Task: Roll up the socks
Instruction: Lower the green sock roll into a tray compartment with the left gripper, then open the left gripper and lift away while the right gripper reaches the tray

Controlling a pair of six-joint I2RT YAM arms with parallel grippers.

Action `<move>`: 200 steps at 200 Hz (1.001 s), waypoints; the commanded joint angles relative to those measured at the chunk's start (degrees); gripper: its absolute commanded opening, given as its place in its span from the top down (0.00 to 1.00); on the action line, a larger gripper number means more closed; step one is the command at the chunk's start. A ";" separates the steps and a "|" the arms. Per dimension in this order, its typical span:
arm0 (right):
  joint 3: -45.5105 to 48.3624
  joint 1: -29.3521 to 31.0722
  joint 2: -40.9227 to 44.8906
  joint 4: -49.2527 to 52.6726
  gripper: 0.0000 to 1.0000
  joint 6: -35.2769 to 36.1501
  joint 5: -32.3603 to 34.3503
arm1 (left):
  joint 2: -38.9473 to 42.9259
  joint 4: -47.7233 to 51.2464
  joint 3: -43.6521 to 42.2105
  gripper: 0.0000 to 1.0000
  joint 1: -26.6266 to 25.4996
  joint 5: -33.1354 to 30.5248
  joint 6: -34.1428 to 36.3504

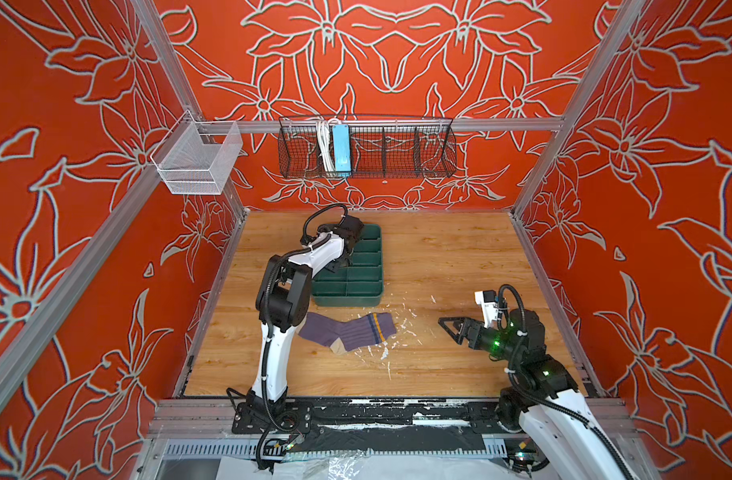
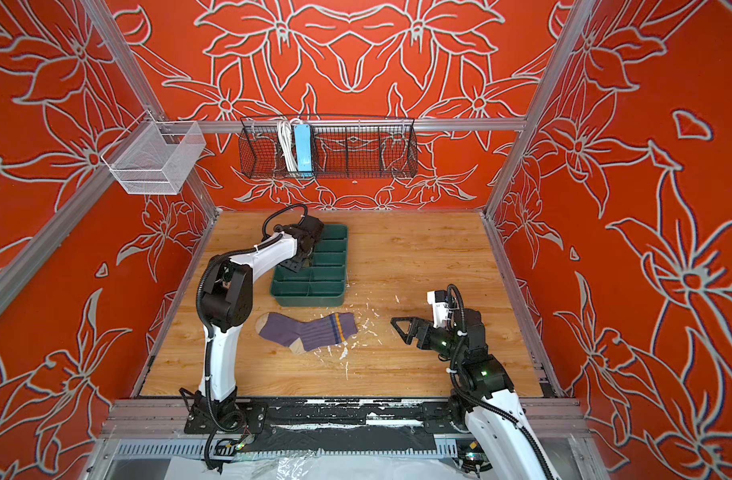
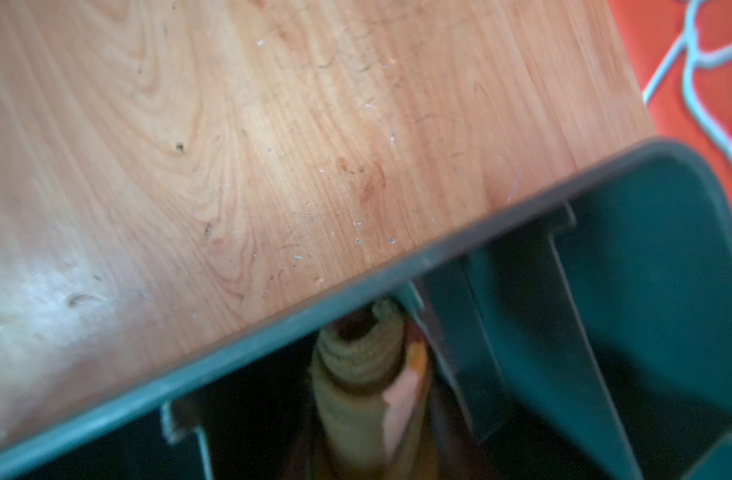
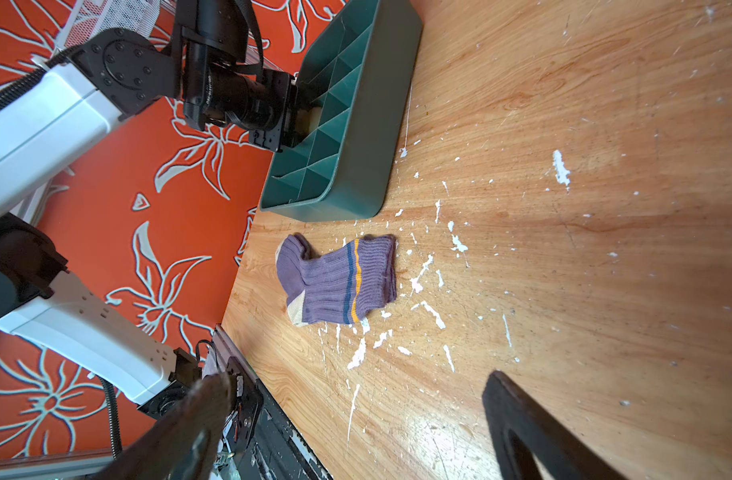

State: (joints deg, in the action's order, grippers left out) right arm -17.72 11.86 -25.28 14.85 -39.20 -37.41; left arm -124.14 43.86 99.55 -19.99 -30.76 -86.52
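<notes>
In both top views, a light wooden surface (image 1: 459,257) (image 2: 418,257), edged by aluminium rails (image 1: 538,266), sits between orange flower-patterned walls (image 1: 667,208). A dark green divided plastic tray (image 1: 356,297) (image 2: 310,300) stands toward the left rear, with wide bare wood to its right. The ribbed purple fabric sock (image 1: 347,332) (image 2: 308,332), with a beige toe and heel and navy and yellow cuff stripes, lies flat just in front of the tray and apart from it, among white paint flecks (image 1: 384,353). The left hand (image 1: 342,255) (image 2: 304,255) reaches down into the tray's left side; how far it is open cannot be told. The right hand (image 1: 453,328) (image 2: 405,328) hovers well to the right of the purple sock with its jaws spread wide, holding nothing. In the left wrist view, a rolled olive green sock (image 3: 356,361) with a pale pink patch stands on end in a tray compartment against the outer wall (image 3: 272,328), with bare wood beyond it. The hand itself cannot be made out. In the right wrist view, the purple sock (image 4: 339,282) lies near the surface's left edge, and the right hand's dark fingers (image 4: 522,415) stand far apart. White lettering on the left wrist's camera lens barrel (image 4: 231,95) is too small to read.
</notes>
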 commanded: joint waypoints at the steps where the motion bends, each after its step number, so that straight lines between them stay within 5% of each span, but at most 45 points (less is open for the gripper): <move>1: 0.36 -0.31 1.56 1.69 0.02 0.17 0.91 | -2.93 -0.79 -0.96 0.37 -0.75 3.53 2.86; 26: 0.57 -0.33 2.59 2.63 0.02 0.15 1.35 | -2.74 -0.41 0.90 0.13 -1.02 3.35 5.56; 55: 0.99 -0.36 2.93 2.68 0.02 -0.14 1.46 | -1.97 0.85 4.03 0.00 -1.24 3.07 7.59; 113: 1.26 -0.26 1.07 0.40 0.02 -0.29 2.29 | 6.21 -1.51 7.23 0.02 -2.42 3.55 17.50; 166: -7.46 -0.30 -8.97 0.35 0.02 4.65 5.23 | 17.60 -2.66 1.06 0.02 -3.23 5.60 22.43; 188: -10.33 -0.31 -12.79 -1.55 0.02 5.73 6.99 | 23.99 -12.25 -4.46 0.02 -5.02 2.70 34.60; 200: -10.87 -0.17 -15.89 -3.81 0.02 6.11 9.11 | 28.06 -25.21 -10.63 0.02 -6.19 3.00 50.92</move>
State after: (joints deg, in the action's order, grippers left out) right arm -26.39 11.86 -37.52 15.27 -35.35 -32.64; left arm -101.84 35.24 96.64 -23.83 -25.87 -58.92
